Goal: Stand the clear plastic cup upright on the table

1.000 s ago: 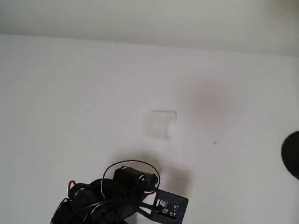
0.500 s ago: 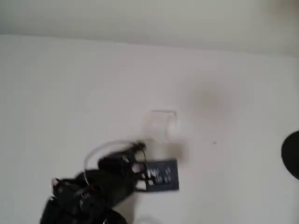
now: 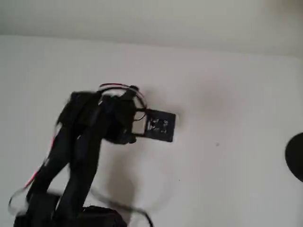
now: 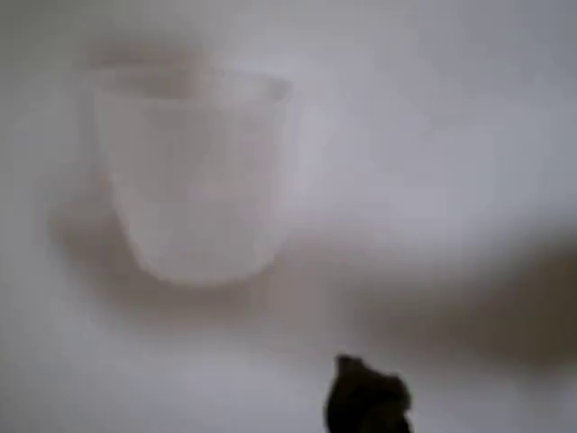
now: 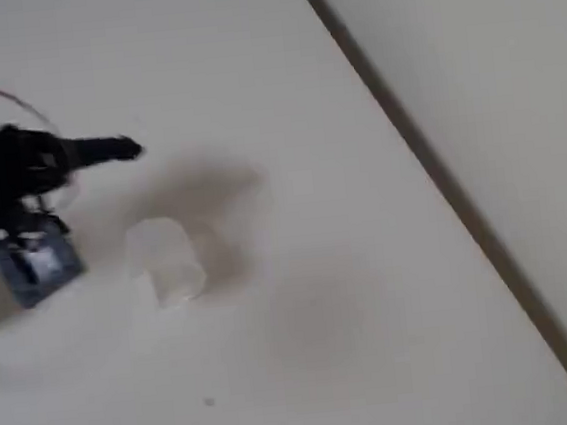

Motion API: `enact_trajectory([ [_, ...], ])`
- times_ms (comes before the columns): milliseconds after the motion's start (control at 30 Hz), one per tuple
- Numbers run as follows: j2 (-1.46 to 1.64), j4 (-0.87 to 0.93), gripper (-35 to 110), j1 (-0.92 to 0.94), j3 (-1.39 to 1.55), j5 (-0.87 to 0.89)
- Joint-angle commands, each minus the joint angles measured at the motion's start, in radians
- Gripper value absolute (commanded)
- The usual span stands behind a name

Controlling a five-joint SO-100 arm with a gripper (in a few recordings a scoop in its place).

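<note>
Arm [image 3: 90, 137] swung up-frame, hiding clear plastic cup [image 5: 164, 259]; fingers [image 5: 122, 148] blurred.

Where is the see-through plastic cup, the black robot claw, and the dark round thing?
clear plastic cup [image 5: 166, 261]: fixed view, on its side wall.
black gripper [image 5: 122, 148]: fixed view, at its fingertips.
dark round object [image 3: 296, 156]: overhead view, on its visible part at the right edge.

In the fixed view, the clear plastic cup [image 5: 166, 260] lies on its side on the tabletop [image 5: 282, 92], below and just right of the claw [image 5: 122, 148], apart from it. In the wrist view, the cup [image 4: 194, 171] sits up and left of the claw tip. In the overhead view, a dark round object [image 3: 296, 156] lies far right of the claw.
</note>
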Motion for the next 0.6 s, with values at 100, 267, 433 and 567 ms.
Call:
enact_trajectory([
  [100, -0.368, -0.038, 58, 0.118, -0.253, 0.051],
  [267, -0.476, -0.081, 56, 0.161, -0.278, 0.035],
  [433, -0.52, -0.106, 49, 0.17, -0.284, 0.029],
  [567, -0.531, -0.115, 37, 0.167, -0.287, 0.028],
])
